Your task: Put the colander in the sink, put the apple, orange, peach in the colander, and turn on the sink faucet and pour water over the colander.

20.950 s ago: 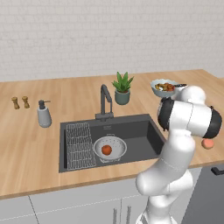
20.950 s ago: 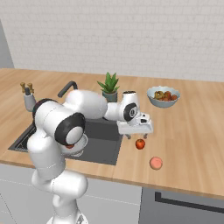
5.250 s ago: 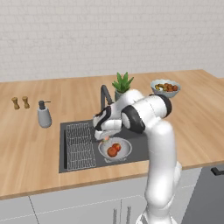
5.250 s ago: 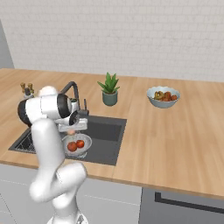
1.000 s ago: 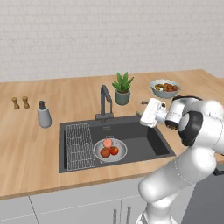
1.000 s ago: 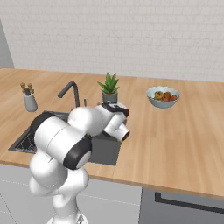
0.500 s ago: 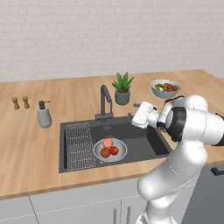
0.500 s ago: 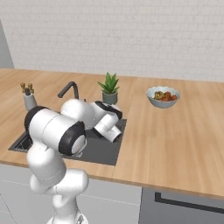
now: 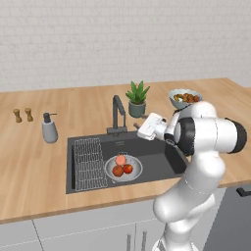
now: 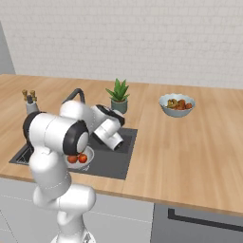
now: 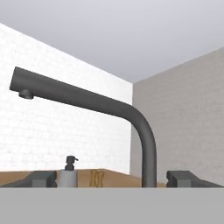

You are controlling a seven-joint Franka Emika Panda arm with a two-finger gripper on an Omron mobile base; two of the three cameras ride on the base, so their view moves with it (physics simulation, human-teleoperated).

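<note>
With all three fruits in the colander (image 9: 123,168), I've got the hand (image 11: 112,178) spread wide, empty, faucet (image 11: 144,131) riser dead ahead between the fingertips.

Countertop (image 9: 59,181) looks like light matte wood, and the sink (image 9: 159,164) is a dark matte grey (same flat finish on the sink faucet (image 11: 105,105)). The colander (image 9: 109,170) looks like pale perforated metal, wall's white brick (image 9: 122,39).

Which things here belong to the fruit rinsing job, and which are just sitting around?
Job: sink, colander holding the apple, orange and peach; sink faucet; open gripper near it.

Lying about: potted plant, bowl of mixed food, soap dispenser, two shakers.
</note>
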